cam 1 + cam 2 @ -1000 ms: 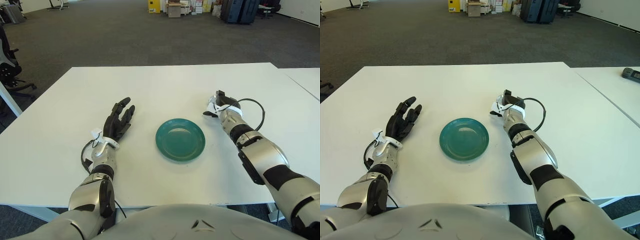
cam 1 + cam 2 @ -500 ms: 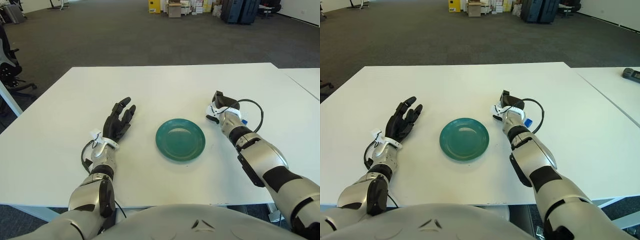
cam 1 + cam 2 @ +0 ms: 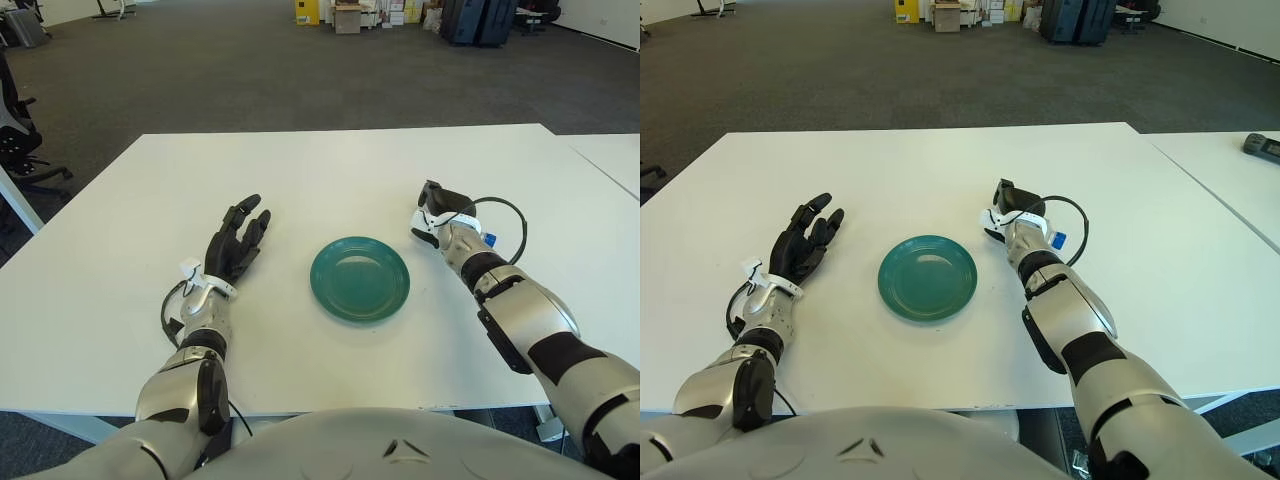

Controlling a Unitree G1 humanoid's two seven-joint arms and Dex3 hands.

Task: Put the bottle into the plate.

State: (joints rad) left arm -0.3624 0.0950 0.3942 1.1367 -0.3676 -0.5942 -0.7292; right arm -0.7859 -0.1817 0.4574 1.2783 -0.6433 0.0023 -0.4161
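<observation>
A round green plate (image 3: 360, 278) lies on the white table (image 3: 330, 170), between my two hands. My right hand (image 3: 436, 207) is just right of the plate's far rim, with its dark fingers curled. It hides most of the bottle; only the blue cap (image 3: 488, 241) shows beside the wrist, and it also shows in the right eye view (image 3: 1058, 240). The hand looks closed on the bottle, low over the table. My left hand (image 3: 238, 240) is held above the table to the left of the plate, fingers stretched and empty.
A second white table (image 3: 610, 160) adjoins on the right, with a dark device (image 3: 1262, 146) on it. A black cable (image 3: 510, 215) loops from my right wrist. Office chairs (image 3: 15, 130) stand off the far left; boxes and cases stand far back.
My right hand has shifted a little toward the plate and turned, so the bottle's blue cap now shows beside the wrist. The left hand and the plate have not moved.
</observation>
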